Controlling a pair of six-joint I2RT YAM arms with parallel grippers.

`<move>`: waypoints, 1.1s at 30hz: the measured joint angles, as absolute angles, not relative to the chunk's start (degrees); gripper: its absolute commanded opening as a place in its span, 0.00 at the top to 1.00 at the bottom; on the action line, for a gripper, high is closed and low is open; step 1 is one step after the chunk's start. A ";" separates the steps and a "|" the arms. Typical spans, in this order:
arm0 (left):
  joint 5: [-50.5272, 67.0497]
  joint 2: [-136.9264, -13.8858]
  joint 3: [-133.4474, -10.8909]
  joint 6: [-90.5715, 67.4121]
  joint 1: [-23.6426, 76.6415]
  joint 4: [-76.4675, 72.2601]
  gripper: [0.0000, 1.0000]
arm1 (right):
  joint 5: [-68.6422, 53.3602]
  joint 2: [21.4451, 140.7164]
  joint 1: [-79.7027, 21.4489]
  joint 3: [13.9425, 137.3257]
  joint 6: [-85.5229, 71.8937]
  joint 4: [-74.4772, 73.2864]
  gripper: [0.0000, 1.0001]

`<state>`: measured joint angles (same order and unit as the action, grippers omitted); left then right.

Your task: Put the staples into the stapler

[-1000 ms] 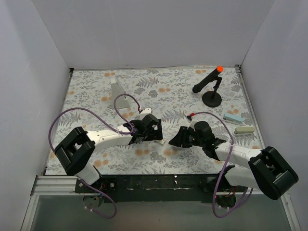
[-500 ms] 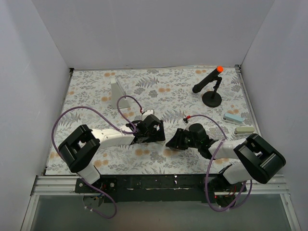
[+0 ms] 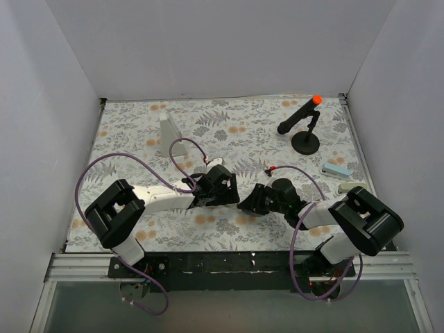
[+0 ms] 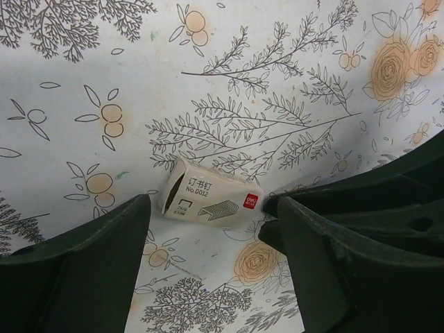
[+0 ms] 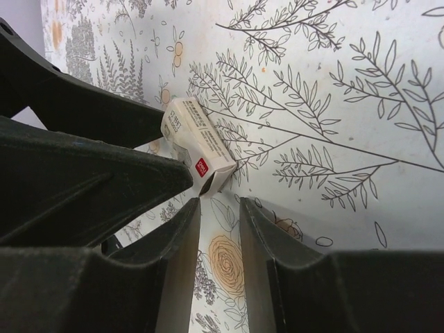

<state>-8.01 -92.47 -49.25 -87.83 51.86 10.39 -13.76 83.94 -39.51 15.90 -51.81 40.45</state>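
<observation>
The staples box (image 4: 211,198), a small whitish packet with a red logo, lies flat on the flowered table. My left gripper (image 4: 211,239) is open and low over it, a finger on each side, not touching. My right gripper (image 5: 218,208) is open by a narrow gap and empty, and the box (image 5: 198,146) lies just beyond its left fingertip. In the top view the left gripper (image 3: 223,191) and the right gripper (image 3: 248,202) meet tip to tip and hide the box. A pale blue stapler-like bar (image 3: 337,169) and a cream one (image 3: 345,186) lie at the right edge. The tray-like piece is out of view.
A tall grey-white wedge (image 3: 168,128) stands at the back left. A black stand with an orange-tipped arm (image 3: 305,119) stands at the back right. White walls close in the table on three sides. Purple cables loop over both arms.
My right gripper has moved left towards the box, up to the left gripper. The left gripper has shifted slightly right. The box is now covered in the top view.
</observation>
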 measured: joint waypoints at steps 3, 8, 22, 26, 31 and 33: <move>-7.90 -92.47 -49.21 -87.94 51.86 10.26 0.31 | -14.06 85.27 -39.51 15.79 -52.75 42.54 0.63; -7.53 -92.47 -48.88 -88.51 51.86 10.13 0.38 | -14.17 86.50 -39.51 14.61 -54.24 46.17 0.63; -6.35 -91.66 -47.27 -89.82 51.86 9.96 0.45 | -13.61 87.50 -39.51 14.41 -54.41 48.01 0.64; -6.37 -91.20 -46.70 -90.24 51.86 9.91 0.45 | -12.82 87.26 -39.51 14.46 -53.74 47.62 0.68; -6.37 -90.28 -46.22 -90.72 51.86 10.09 0.44 | -11.84 86.87 -39.44 14.55 -52.99 46.72 0.71; -6.37 -89.80 -46.22 -90.89 51.86 10.07 0.43 | -11.70 86.87 -39.44 14.79 -52.64 46.46 0.70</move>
